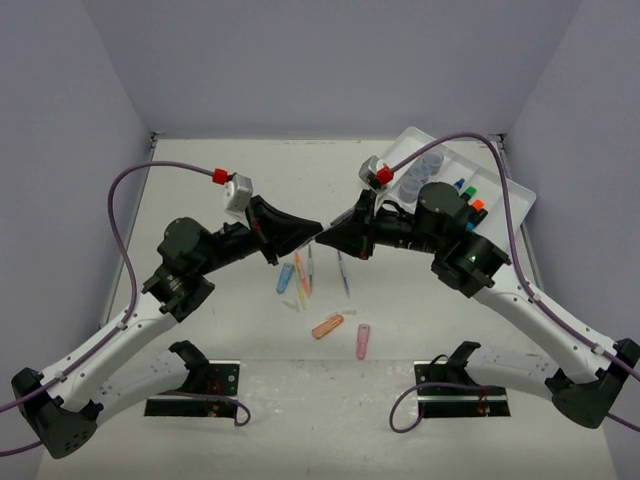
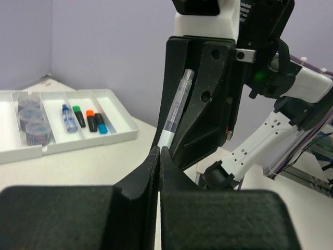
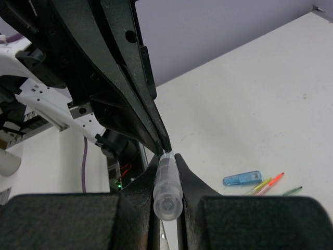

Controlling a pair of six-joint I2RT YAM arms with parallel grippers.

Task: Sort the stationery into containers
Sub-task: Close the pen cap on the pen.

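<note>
Right claw (image 3: 167, 160) pinches the clear pen (image 3: 167, 188); left claw (image 2: 159, 152) is pressed together just beside its end. The pen is likely light, stiff and slippery, best gripped mid-barrel.

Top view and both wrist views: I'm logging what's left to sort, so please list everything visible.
Table: one, white, under everything.
Trays: two, white, far right corner.
Pots: three, grey-blue, one tray compartment.
Highlighters: three, black, capped green, orange, blue, in tray.
Blue-white piece: one, in tray beside the green highlighter.
Capsules: three, blue, orange, pink, loose mid-table.
Thin pens: several, mixed colours, loose mid-table.
Clear pen: one, in right fingers.
Left fingers: black, shut, tips by the clear pen's end.
Right fingers: black, closed on clear pen.
</note>
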